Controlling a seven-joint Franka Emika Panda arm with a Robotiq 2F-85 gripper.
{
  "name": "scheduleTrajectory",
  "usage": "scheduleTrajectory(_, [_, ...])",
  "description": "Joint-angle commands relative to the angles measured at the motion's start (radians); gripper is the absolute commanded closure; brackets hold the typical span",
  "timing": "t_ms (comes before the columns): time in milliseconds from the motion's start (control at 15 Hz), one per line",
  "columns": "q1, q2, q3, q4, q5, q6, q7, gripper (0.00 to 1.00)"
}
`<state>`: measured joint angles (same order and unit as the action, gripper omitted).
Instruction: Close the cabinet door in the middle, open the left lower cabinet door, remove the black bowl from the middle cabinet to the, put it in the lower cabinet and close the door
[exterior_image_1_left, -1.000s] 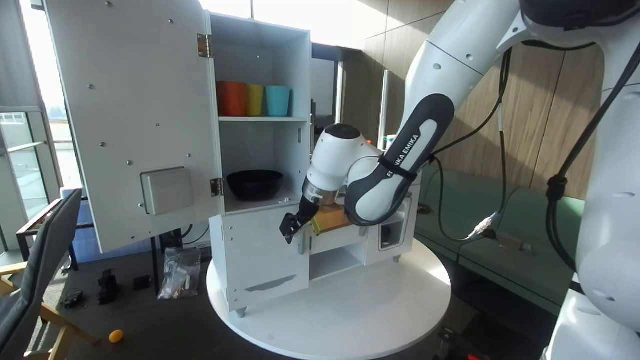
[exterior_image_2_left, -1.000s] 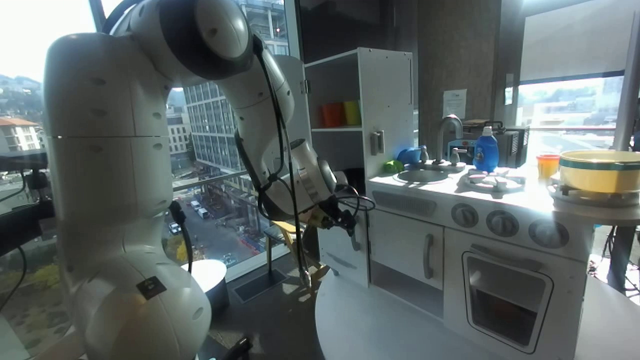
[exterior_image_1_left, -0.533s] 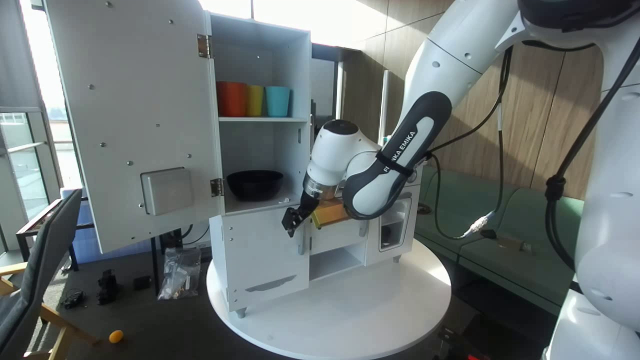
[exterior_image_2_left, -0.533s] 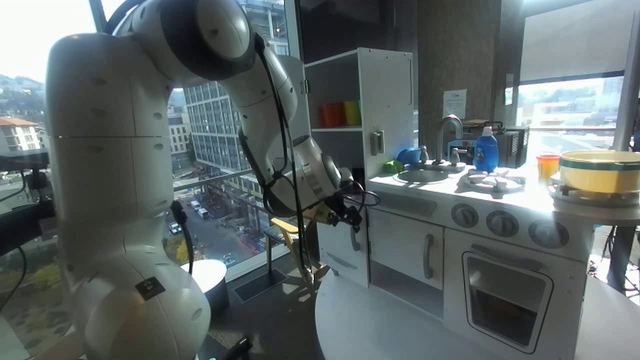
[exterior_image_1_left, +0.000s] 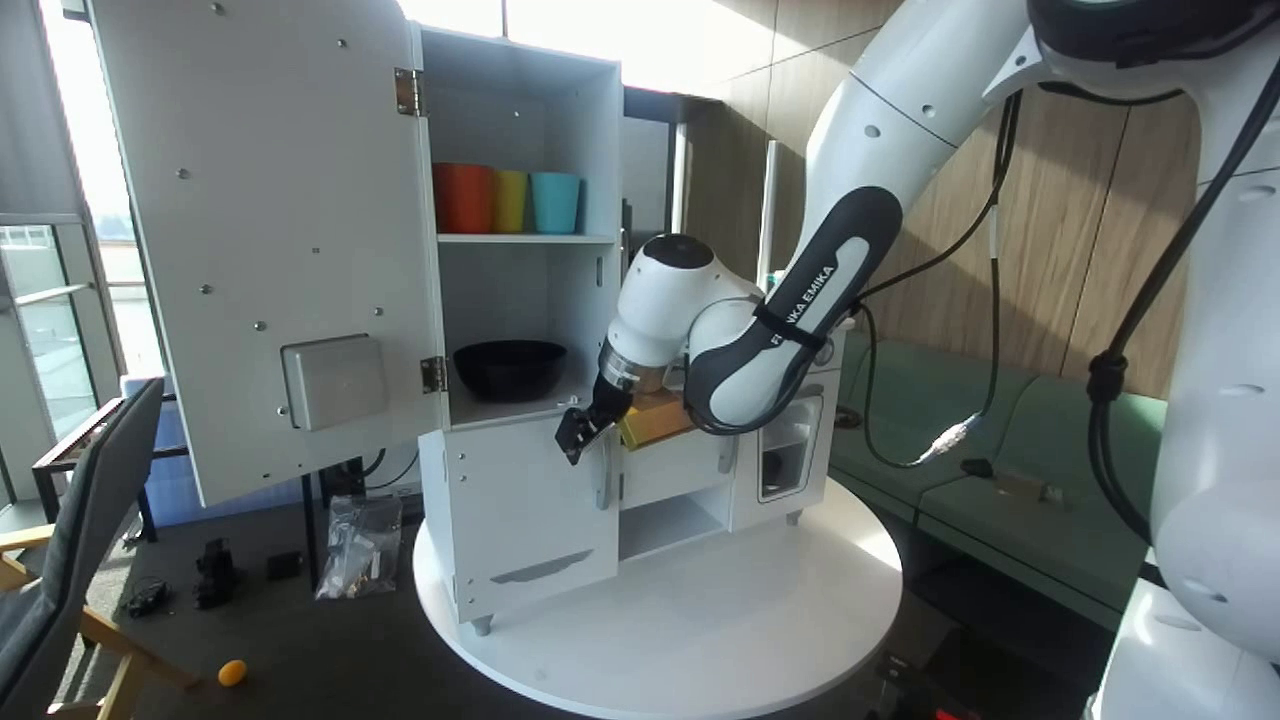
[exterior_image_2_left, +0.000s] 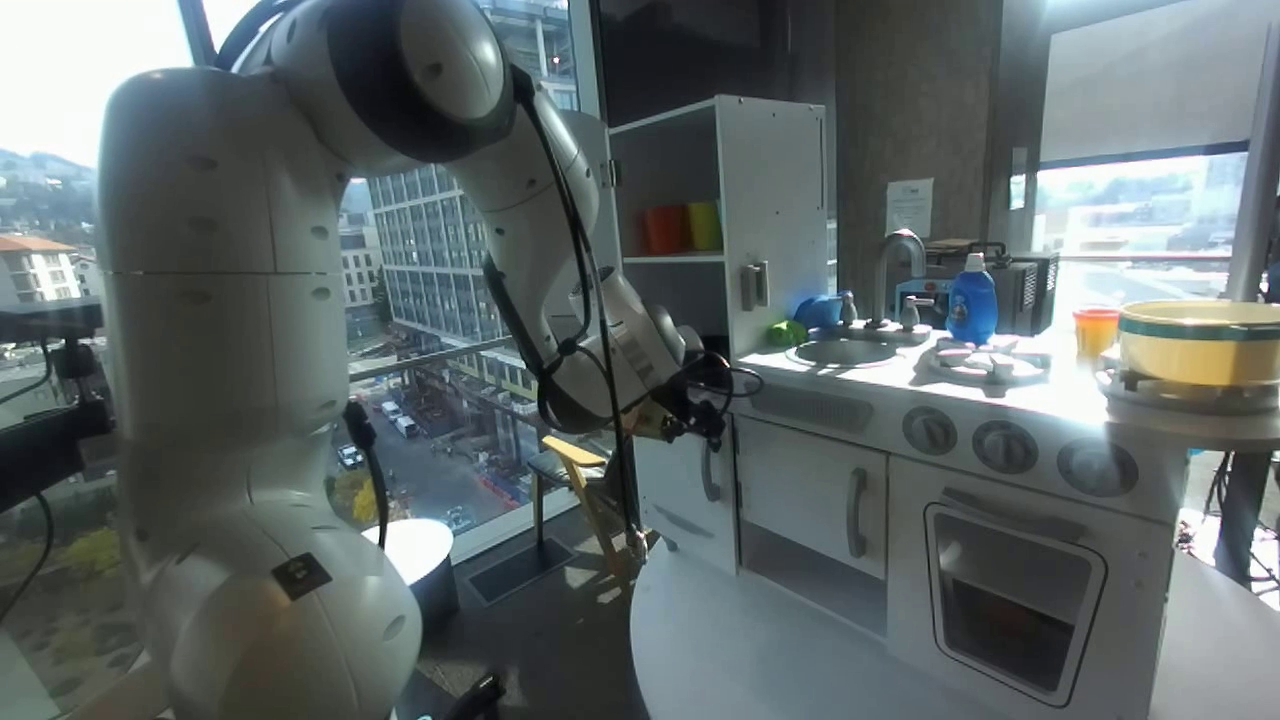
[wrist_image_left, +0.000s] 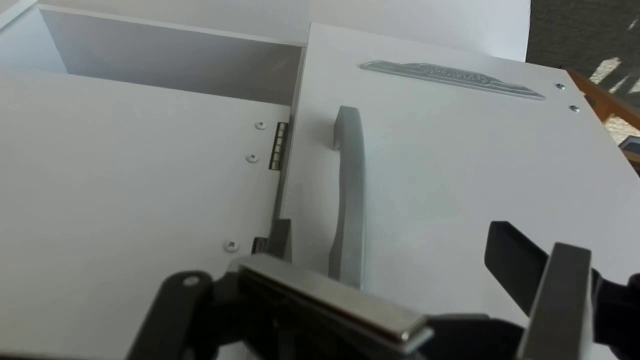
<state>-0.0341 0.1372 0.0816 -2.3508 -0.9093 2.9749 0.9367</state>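
Observation:
The black bowl (exterior_image_1_left: 510, 371) sits on the floor of the middle cabinet (exterior_image_1_left: 520, 290), the bay under the cups' shelf. Below it the left lower cabinet door (exterior_image_1_left: 530, 500) is closed, so the lower cabinet's inside is hidden. To its right, the cabinet door in the middle (exterior_image_2_left: 805, 485) also looks closed. My gripper (exterior_image_1_left: 575, 440) hovers before the upper part of the left lower door, beside its grey handle (wrist_image_left: 351, 200). In the wrist view the gripper (wrist_image_left: 392, 244) is spread wide and holds nothing. The handle appears between the fingers; I cannot tell how far beyond them it lies.
A tall white door (exterior_image_1_left: 250, 230) with a square box stands swung out on the left. Orange, yellow and blue cups (exterior_image_1_left: 555, 202) stand on the upper shelf. The sink (exterior_image_2_left: 848, 352), a blue bottle (exterior_image_2_left: 973, 305) and a yellow pot (exterior_image_2_left: 1200, 345) are on the counter.
My gripper has risen slightly in front of the left lower door, staying wide apart. The bowl and all doors have not moved.

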Motion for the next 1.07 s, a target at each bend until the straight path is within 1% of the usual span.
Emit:
scheduleTrajectory(0, [0.017, 0.059, -0.019, 0.079, -0.077, -0.02, 0.057, 0.0])
scheduleTrajectory(267, [0.019, 0.113, -0.01, 0.111, -0.07, -0.011, 0.049, 0.0])
scheduleTrajectory(400, [0.014, 0.119, 0.008, 0.102, -0.043, 0.024, 0.026, 0.0])
scheduleTrajectory(600, [-0.007, 0.092, 0.04, 0.059, -0.012, 0.077, -0.009, 0.0])
scheduleTrajectory(733, [-0.033, 0.072, 0.068, 0.019, 0.043, 0.081, -0.06, 0.0])
scheduleTrajectory(800, [-0.053, 0.06, 0.095, -0.007, 0.093, 0.071, -0.11, 0.0])
scheduleTrajectory(867, [0.0, 0.042, 0.055, -0.048, 0.221, 0.082, -0.224, 0.0])
scheduleTrajectory(933, [-0.109, 0.039, 0.179, -0.073, 0.273, 0.077, -0.284, 0.0])
scheduleTrajectory(1000, [-0.151, 0.037, 0.248, -0.104, 0.376, 0.074, -0.38, 0.0])
